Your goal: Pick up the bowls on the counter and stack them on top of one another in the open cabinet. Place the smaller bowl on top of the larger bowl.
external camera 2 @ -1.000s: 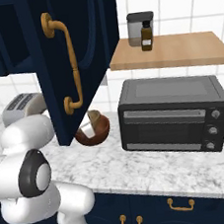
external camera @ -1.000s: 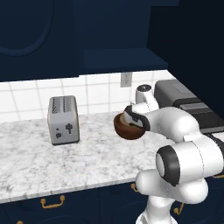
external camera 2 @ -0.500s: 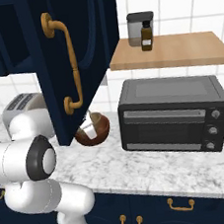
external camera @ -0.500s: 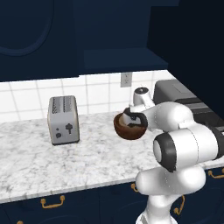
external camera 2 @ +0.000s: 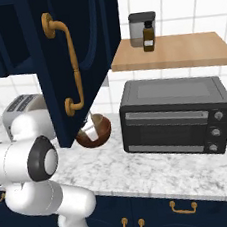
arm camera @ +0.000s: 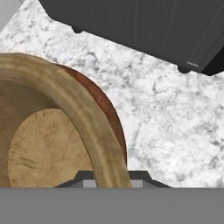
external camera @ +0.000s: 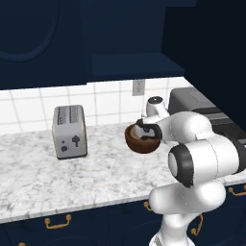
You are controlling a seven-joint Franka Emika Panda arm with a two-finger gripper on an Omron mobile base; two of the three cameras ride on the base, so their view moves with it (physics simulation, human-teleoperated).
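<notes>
The end effector point(external camera: 148, 133) is pinching the rim of the light tan bowl point(arm camera: 48, 144), which is sitting inside the dark reddish-brown bowl point(external camera: 140, 143) near the toaster oven point(external camera 2: 176, 115); the navy cabinet door point(external camera 2: 73, 55) is half hiding them over the tabletop point(external camera: 72, 178).

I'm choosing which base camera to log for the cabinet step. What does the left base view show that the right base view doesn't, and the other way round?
Left base view: the wall outlet on the tiles, and the open cabinet seen from above its shelf floor.

Right base view: the cabinet door with its brass handle, and a wooden shelf carrying a canister and a dark bottle.

Shared: the larger bowl with the end effector shut on the rim of the smaller bowl inside it, the toaster, the toaster oven and the marbled counter.
</notes>
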